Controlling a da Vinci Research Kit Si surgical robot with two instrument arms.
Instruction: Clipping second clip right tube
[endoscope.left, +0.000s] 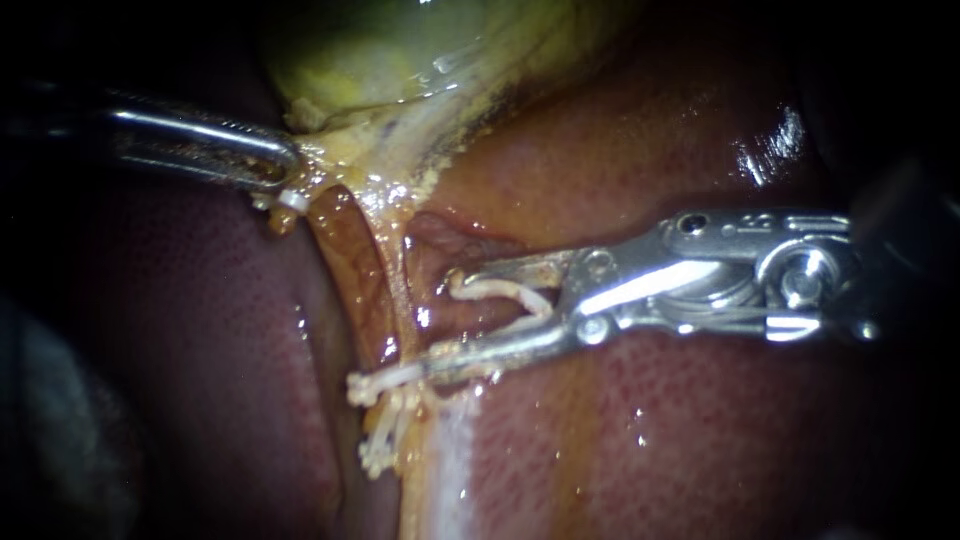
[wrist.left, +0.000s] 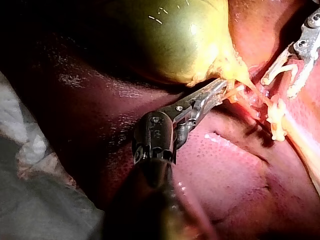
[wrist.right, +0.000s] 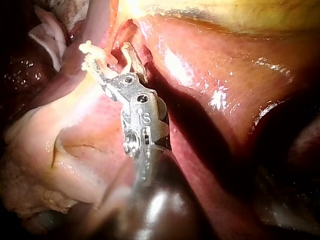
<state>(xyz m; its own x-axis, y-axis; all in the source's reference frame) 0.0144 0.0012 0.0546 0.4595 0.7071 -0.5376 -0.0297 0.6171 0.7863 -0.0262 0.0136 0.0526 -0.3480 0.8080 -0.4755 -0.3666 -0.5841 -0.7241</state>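
My right instrument (endoscope.left: 440, 325) comes in from the right. Its jaws stand wide apart with a white clip (endoscope.left: 505, 297) seated between them, touching both. The lower jaw's tip lies against a pale tube (endoscope.left: 395, 270) that runs down from the gallbladder (endoscope.left: 400, 50); the upper jaw ends just beside it. Two white clips (endoscope.left: 372, 388) sit on the tube just below that tip. My left instrument (endoscope.left: 285, 178) is shut on yellowish tissue at the gallbladder's neck, as the left wrist view shows (wrist.left: 220, 90). In the right wrist view the jaws (wrist.right: 107, 57) reach the clipped tube.
Dark red liver (endoscope.left: 700, 430) surrounds the tube on both sides. White gauze (wrist.left: 20, 135) lies beside the liver behind my left instrument's shaft. A pale fatty fold (wrist.right: 40, 145) lies beside my right instrument.
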